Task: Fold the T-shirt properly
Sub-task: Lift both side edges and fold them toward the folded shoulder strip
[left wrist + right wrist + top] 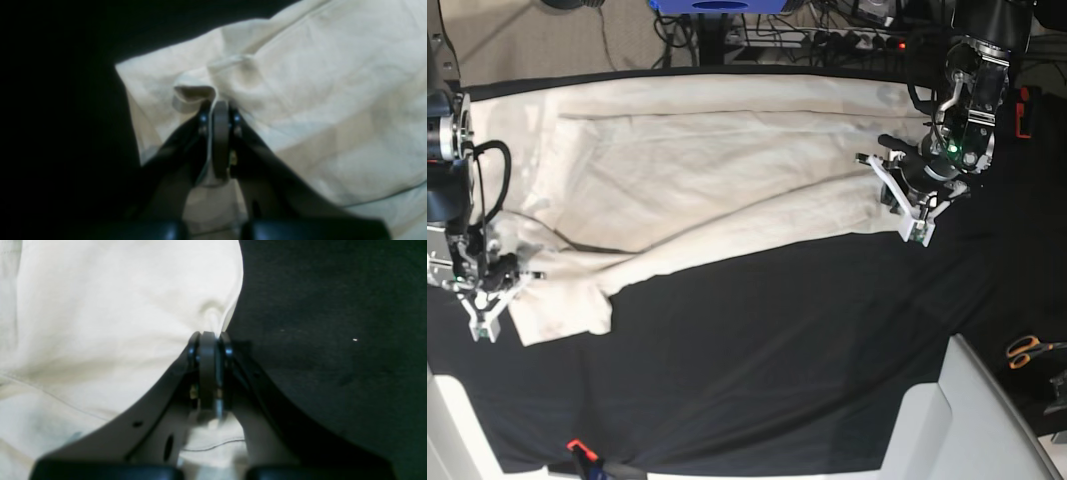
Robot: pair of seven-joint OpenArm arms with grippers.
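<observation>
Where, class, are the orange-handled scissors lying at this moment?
In the base view the orange-handled scissors lie at the far right edge on the black table cover, beside the pale slanted panel, well clear of the T-shirt.

We see a plain cream T-shirt (pixel 707 170) on a black table cover (pixel 757 370), near orange-handled scissors (pixel 1025 349).

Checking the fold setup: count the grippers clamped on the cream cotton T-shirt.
2: the right gripper pinches the cream cotton T-shirt at its near-left edge in base view; the left gripper pinches its right end.
</observation>
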